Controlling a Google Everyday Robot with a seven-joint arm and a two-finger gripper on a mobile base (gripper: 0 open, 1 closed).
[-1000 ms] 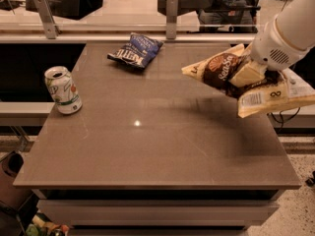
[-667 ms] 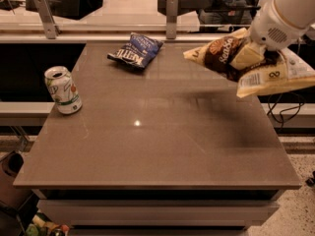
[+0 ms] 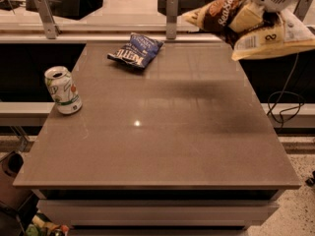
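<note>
My gripper (image 3: 251,18) hangs at the top right, above the table's far right corner, shut on a brown and yellow chip bag (image 3: 221,14). The bag is lifted well off the brown table (image 3: 162,146) and tilts to the left. A blue chip bag (image 3: 135,51) lies flat near the table's far edge. A white and green soda can (image 3: 62,90) stands upright at the left edge.
A counter with metal posts (image 3: 171,14) and dark equipment runs behind the table. Black cables (image 3: 285,107) hang on the right side. A dark bin (image 3: 12,171) sits on the floor at the lower left.
The gripper has risen and moved toward the far right with the brown chip bag, lifting it higher above the table. The can and the blue bag have not moved.
</note>
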